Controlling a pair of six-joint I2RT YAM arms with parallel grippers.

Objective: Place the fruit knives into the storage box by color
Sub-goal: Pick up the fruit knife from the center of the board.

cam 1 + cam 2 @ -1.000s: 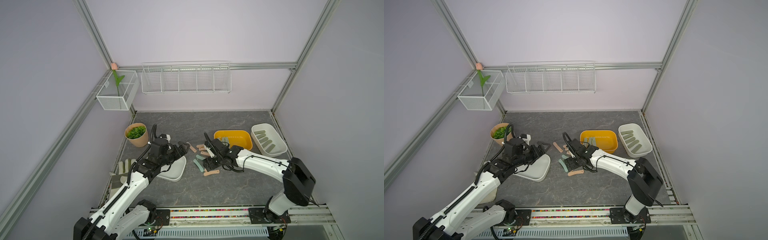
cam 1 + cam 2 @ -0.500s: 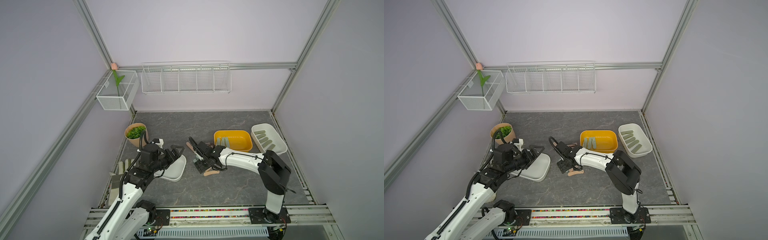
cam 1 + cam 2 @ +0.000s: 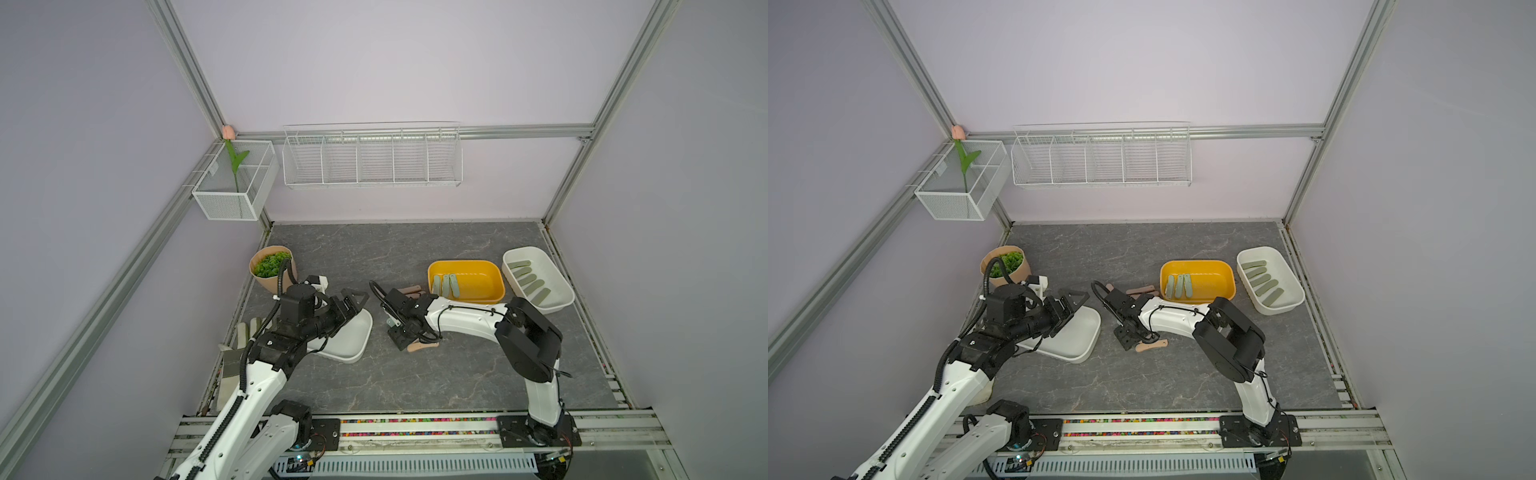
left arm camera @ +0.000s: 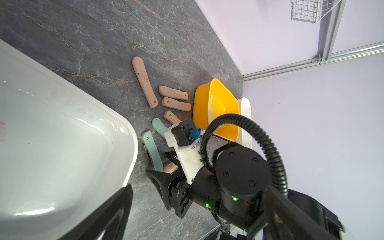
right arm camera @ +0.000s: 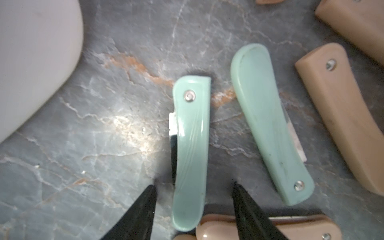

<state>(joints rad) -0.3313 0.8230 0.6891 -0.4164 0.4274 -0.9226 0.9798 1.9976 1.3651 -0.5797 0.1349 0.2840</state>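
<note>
Far left there's a work glove at the table edge and a plant pot farther back; neither matters here. Next over, the left gripper hangs above the far end of the left white box, jaws spread wide and empty. I can't see anything in that box.

The middle is where it gets dicey. The right gripper is low over the tabletop at a mint knife. My worry is that a peach knife lies right up against that knife's rounded end. One fingertip sits over it, so a squeeze could catch both or shove the peach one aside. The fingers are also at the very end, away from the rivet, so that slick curved handle might swing or slip out on the lift. A second mint knife just beside it could get bumped too.

Position-wise, the mint knife lies flat between the two fingertips. The jaws are partway apart with a sliver of tabletop showing on each side, so I'd say it's not pinched yet. It sits between the left white box and the yellow box.

To the right, the yellow box holds three mint knives, so I'd guess that's the destination. Farthest right, the right white box holds five olive knives.
</note>
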